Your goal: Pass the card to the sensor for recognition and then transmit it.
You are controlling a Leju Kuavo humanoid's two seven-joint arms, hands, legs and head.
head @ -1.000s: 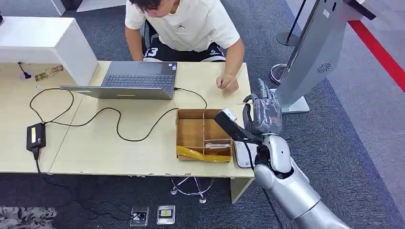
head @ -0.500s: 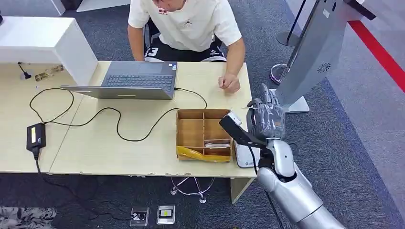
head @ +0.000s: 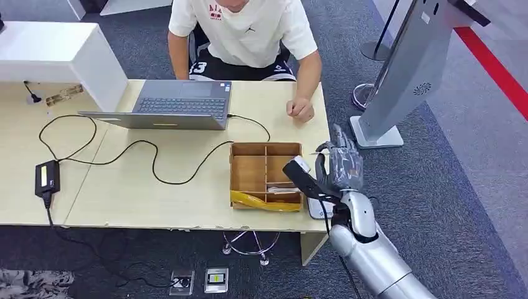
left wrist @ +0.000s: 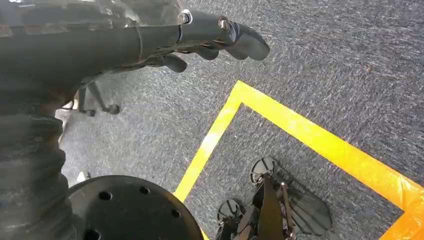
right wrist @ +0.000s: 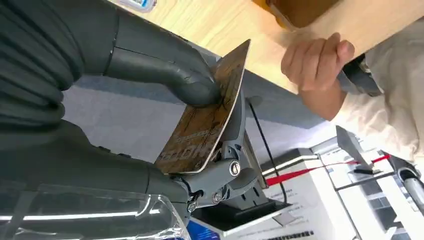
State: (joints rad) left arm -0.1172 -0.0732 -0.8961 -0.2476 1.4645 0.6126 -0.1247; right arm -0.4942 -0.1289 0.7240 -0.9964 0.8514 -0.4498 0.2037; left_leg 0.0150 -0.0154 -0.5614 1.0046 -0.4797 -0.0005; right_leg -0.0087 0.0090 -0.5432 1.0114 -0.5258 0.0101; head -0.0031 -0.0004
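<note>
Brown card (right wrist: 207, 125) pinched in right hand (head: 339, 167) | lowered a little | left hand (left wrist: 200, 37) empty

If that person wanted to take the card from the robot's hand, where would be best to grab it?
Probably the free far edge of the card, coming from the side opposite the right hand's palm. The thumb presses one flat face and the fingers back the other near one end, so the top corner sticks out clear, thin enough for a two-sided pinch.
</note>
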